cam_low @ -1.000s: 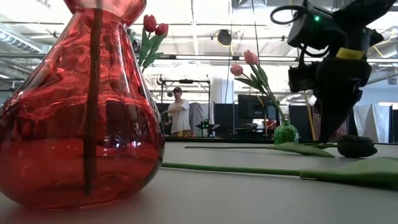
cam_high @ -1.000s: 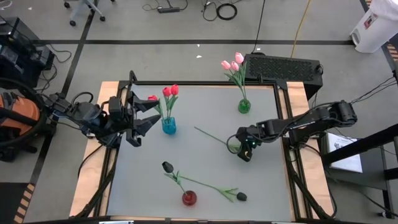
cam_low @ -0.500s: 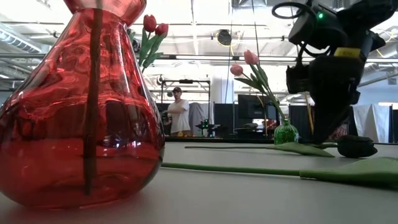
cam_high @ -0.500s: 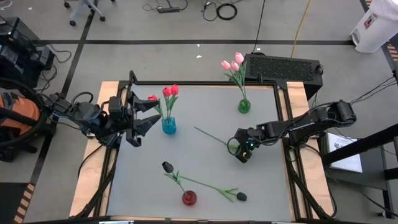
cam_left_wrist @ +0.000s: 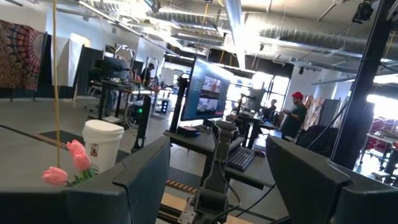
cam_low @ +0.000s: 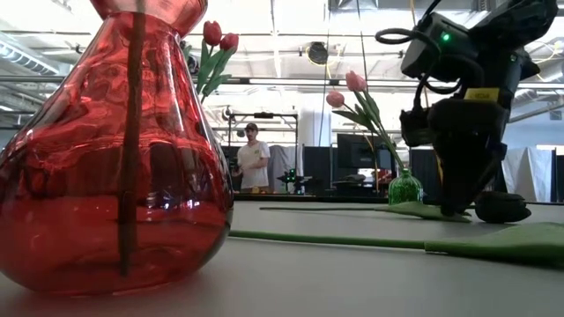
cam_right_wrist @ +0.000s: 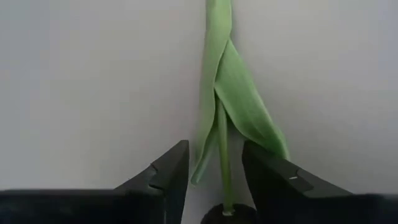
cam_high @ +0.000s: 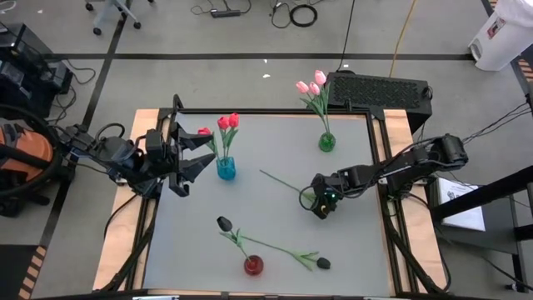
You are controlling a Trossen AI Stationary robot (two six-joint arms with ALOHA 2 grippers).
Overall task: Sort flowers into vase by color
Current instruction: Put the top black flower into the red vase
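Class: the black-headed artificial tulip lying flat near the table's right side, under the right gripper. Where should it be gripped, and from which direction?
Grip the black-headed artificial tulip on its thin stem just above the bud, coming straight down, fingers astride it. Lying flat, the stem is narrow enough; the leaf is floppy. The right gripper, open, already straddles it.

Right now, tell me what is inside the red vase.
The red vase holds one dark stem; its black tulip head leans out over the table. The low view shows no liquid. Another black tulip lies beside it, outside.

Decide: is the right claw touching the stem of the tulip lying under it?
Apart. The right wrist view shows the stem running between the right claw's open fingers, with table visible on both sides.
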